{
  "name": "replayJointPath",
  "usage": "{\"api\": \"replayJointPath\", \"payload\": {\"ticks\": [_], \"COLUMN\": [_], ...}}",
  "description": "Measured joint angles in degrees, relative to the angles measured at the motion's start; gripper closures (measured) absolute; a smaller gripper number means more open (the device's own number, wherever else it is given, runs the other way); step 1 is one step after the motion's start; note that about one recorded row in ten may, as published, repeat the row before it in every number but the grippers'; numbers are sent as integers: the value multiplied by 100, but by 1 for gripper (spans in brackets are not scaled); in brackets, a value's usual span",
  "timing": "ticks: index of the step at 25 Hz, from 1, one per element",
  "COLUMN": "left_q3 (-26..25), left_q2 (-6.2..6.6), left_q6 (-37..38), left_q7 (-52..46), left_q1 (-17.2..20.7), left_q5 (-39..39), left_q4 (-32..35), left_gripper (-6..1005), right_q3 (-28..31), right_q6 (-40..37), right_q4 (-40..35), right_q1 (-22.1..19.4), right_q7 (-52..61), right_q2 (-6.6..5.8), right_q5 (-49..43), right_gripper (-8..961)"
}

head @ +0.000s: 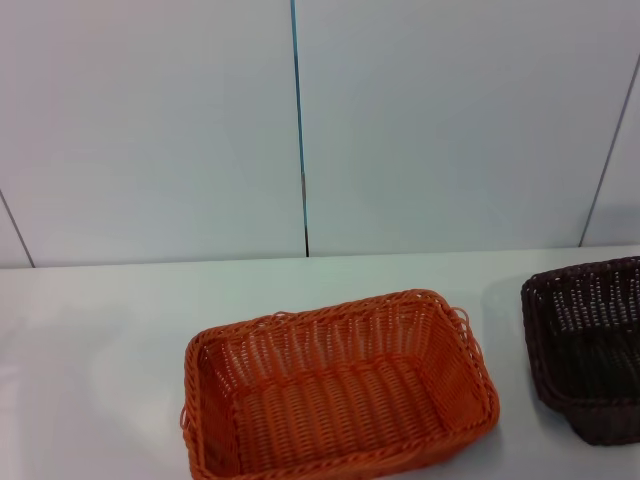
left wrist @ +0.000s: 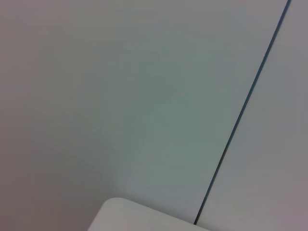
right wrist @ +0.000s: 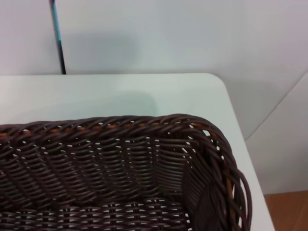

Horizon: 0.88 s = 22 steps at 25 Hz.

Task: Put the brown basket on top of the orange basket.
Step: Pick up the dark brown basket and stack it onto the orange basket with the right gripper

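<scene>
Brown basket [head: 588,345] sits at the right edge of the white table [head: 100,340], partly cut off in the head view, with the orange basket [head: 335,385] to its left near the middle; a strip of bare table lies between them, so they do not touch. We see neither arm in the head view. Our right wrist camera looks closely down into the brown basket's far corner, which suggests our right arm is above it, but no fingers show, so we cannot tell whether that gripper is open, closed or holding the rim. Our left wrist camera shows only the wall [left wrist: 120,96] and a table corner, so the left arm seems parked off to the side, its fingers unseen too.

We judge the task is at its start: the brown basket is not yet lifted. Next we need a lift clear of the orange rim, a move left, and a level set-down.

Both baskets are rectangular woven wicker, with sloped open-weave sides and braided rims. They look light and slightly springy.
</scene>
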Motion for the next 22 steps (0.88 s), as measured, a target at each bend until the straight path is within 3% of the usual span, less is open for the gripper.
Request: {"api": "replayJointPath", "payload": {"ticks": [22], "left_q3": [0], "left_q2": [-9], "left_q6": [63], "left_q7": [-18], "left_q1": [-1], "left_q5": [0], "left_q4": [44], "left_gripper": [500], "right_q3": [23], "right_q6": [-618], "right_q4": [935], "right_q1": [-6], "right_q7": [-48], "right_q2": [-91], "right_q5": [486], "right_gripper": [769]}}
